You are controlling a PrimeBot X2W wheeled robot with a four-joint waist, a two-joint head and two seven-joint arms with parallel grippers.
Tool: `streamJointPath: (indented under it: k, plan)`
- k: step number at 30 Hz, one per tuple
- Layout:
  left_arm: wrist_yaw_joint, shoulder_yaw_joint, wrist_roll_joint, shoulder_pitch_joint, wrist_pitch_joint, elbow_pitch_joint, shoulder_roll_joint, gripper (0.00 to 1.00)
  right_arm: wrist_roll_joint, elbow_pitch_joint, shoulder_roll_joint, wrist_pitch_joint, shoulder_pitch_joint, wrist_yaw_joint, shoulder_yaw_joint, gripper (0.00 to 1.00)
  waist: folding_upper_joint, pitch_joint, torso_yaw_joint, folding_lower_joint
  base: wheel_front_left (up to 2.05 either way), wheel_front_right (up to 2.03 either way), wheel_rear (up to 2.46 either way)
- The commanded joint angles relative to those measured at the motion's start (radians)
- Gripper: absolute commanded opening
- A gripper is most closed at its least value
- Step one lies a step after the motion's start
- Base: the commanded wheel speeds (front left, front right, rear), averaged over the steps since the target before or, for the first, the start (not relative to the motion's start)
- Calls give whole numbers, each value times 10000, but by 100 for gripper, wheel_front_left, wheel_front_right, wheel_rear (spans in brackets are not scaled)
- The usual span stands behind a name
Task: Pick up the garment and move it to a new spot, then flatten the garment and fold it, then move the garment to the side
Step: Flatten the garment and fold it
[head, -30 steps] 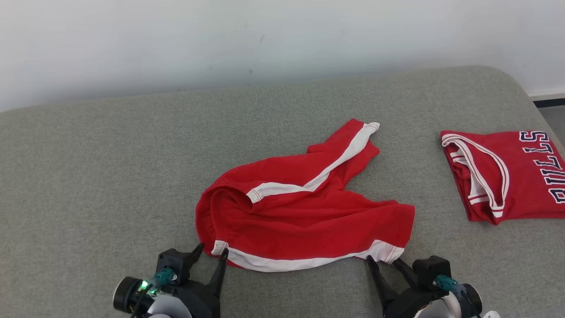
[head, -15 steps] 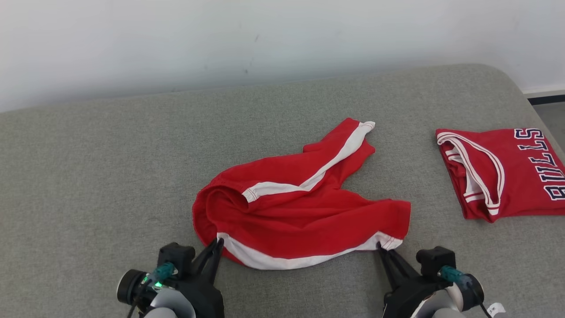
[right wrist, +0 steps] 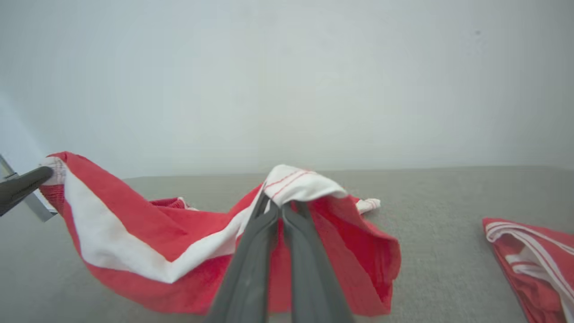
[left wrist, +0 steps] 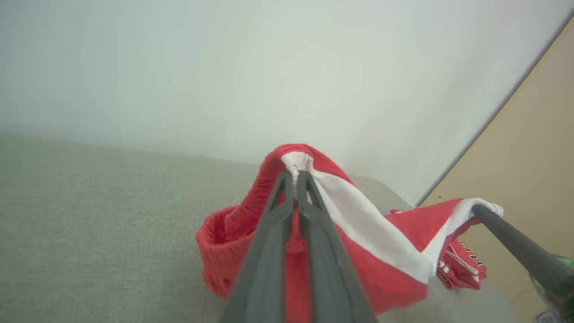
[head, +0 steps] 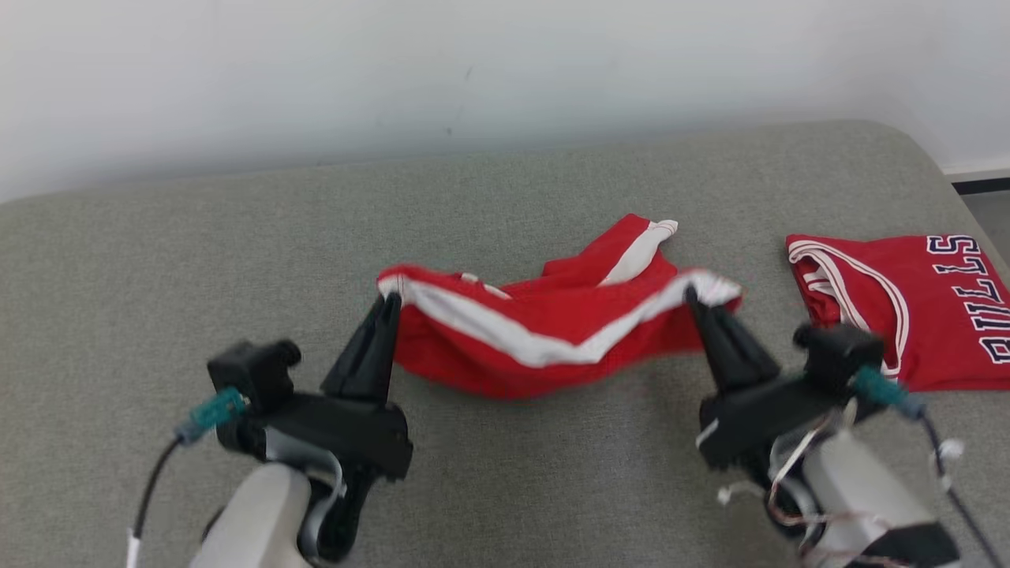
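The garment (head: 552, 339) is a pair of red shorts with white side stripes. It hangs lifted between both grippers above the grey cushion (head: 237, 260), its far part still resting on the cushion. My left gripper (head: 388, 304) is shut on the garment's left white-striped corner, seen close in the left wrist view (left wrist: 293, 175). My right gripper (head: 694, 298) is shut on the right white-striped corner, with the white hem draped over its tips (right wrist: 280, 204). The striped edge sags between the two grips (right wrist: 134, 260).
A folded red jersey (head: 907, 308) with dark lettering lies at the cushion's right end, close to my right arm, also in the right wrist view (right wrist: 533, 255). A white wall (head: 473, 71) runs behind the cushion. Bare cushion spreads to the left and front.
Both grippers closed on the near corners of the garment and raised that edge off the cushion, carrying it up and away from me. The arms now stand higher in the head view.
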Motion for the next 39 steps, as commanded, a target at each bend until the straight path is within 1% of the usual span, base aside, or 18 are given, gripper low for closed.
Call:
streamJointPath:
  k: [1, 4, 6, 7, 9, 10, 12, 15, 19, 22, 24, 27, 30, 33, 36, 39]
  plan:
    - [11, -33, -257, -264, 105, -230, 107, 0, 124, -294, -206, 141, -287, -25, 58, 0, 0, 46, -30, 0, 0, 0, 0]
    - [11, -119, -792, -654, 340, -718, 284, 0, 599, -1071, -538, 540, -801, -25, 65, 0, 0, 130, -55, 0, 0, 0, 0]
    - [10, -64, -1079, -973, 416, -950, 289, 0, 940, -1474, -694, 792, -1136, -25, -11, 0, 0, 214, -72, 0, 0, 0, 0]
    - [10, 46, -1411, -1316, 469, -1081, 262, 0, 1187, -1761, -837, 1049, -1507, -25, -30, 0, 0, 361, -98, 0, 0, 0, 0]
    - [11, 221, -1653, -1718, 547, -1095, 244, 0, 1539, -1940, -821, 1286, -1922, -25, -22, 0, 0, 584, -157, 0, 0, 0, 0]
    - [15, 336, -1863, -1954, 607, -1041, 207, 0, 1663, -1925, -850, 1433, -2170, -25, 7, 0, 0, 715, -190, 0, 0, 0, 0]
    - [35, 425, -1862, -2604, 827, -904, 362, 0, 1811, -1774, -910, 1726, -2855, -25, 116, 0, 0, 1093, -284, 0, 0, 0, 0]
    - [65, 846, -2216, -3704, 1198, -575, 576, 0, 2093, -1137, -592, 2096, -4247, -25, 95, 0, 0, 1838, -538, 0, 0, 0, 0]
    - [235, 1732, -2791, -5429, 1712, -497, 1179, 0, 2105, -60, -110, 2247, -6519, -25, 187, 0, 0, 3138, -1067, 0, 0, 0, 0]
    - [328, 2130, -2878, -6652, 1870, -592, 1692, 0, 1839, 704, -30, 1835, -8155, -25, 352, 0, 0, 4051, -1289, 0, 0, 0, 0]
    - [320, 2327, -2786, -7524, 1858, -653, 2023, 0, 1690, 1175, 29, 1326, -9170, -25, 182, 0, 0, 4543, -1348, 0, 0, 0, 0]
    - [286, 2583, -2799, -8484, 1404, -689, 2102, 0, 1434, 1853, 25, 270, -10437, -26, -246, 0, 0, 4999, -1289, 0, 0, 0, 0]
    - [225, 2698, -2712, -9158, 857, -721, 2092, 0, 1130, 2277, 45, -297, -11262, -29, -771, 0, 0, 5277, -1180, 0, 0, 0, 0]
    - [152, 2914, -2932, -9389, 243, -725, 1934, 0, 798, 2419, 72, -454, -11609, -36, -1286, 0, 0, 5402, -1028, 0, 0, 0, 0]
    - [95, 2989, -3073, -9260, 7, -786, 1816, 0, 605, 2330, 133, -475, -11540, -37, -1497, 0, 0, 5448, -937, 0, 0, 0, 0]
    - [39, 2915, -3246, -8572, -155, -800, 1632, 0, 337, 2516, 156, -460, -10989, -36, -1036, 0, 0, 5404, -792, 0, 0, 0, 0]
